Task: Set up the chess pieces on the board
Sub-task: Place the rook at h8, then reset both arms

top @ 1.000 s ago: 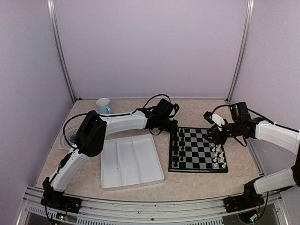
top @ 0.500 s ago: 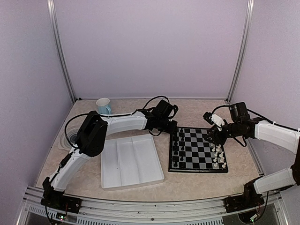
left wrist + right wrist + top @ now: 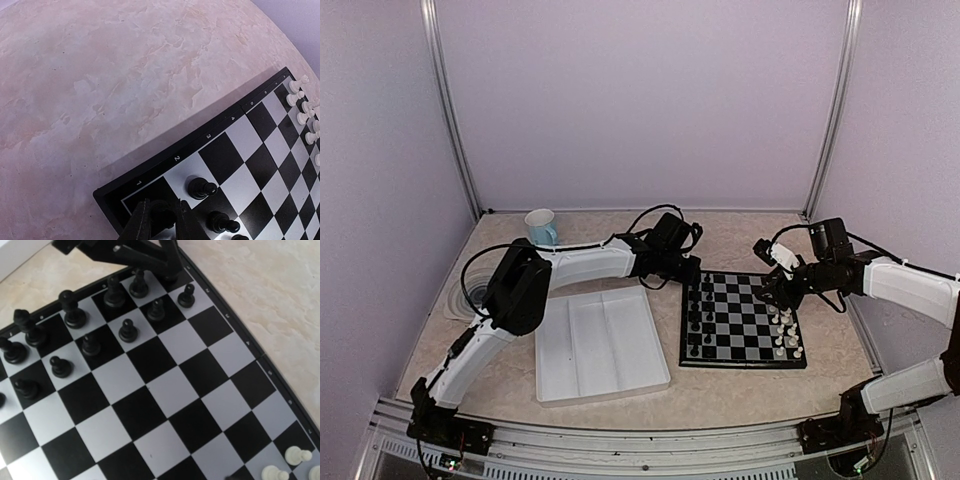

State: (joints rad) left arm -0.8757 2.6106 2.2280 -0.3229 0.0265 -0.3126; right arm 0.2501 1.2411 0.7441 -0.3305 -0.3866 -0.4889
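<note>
The board [image 3: 740, 364] lies right of centre, also in the left wrist view [image 3: 200, 142] and the right wrist view [image 3: 165, 390]. Several black chess pieces [image 3: 695, 312] stand along its left side [image 3: 127, 330]. My left gripper [image 3: 686, 273] hangs over the board's far left corner. In the left wrist view it [image 3: 162, 212] is shut on a black chess piece [image 3: 163, 221] over the corner square by the "1" mark, beside two standing black pieces [image 3: 201, 188]. It shows from the right wrist view [image 3: 137, 255]. My right gripper [image 3: 772, 288] hovers over the board's far right edge; its fingers are hidden.
Small white chess pieces [image 3: 786, 332] stand along the board's right side [image 3: 300, 100] [image 3: 292, 456]. A white compartment tray [image 3: 600, 345] lies left of the board. A pale blue mug [image 3: 541, 226] stands at the back left. Walls close in on three sides.
</note>
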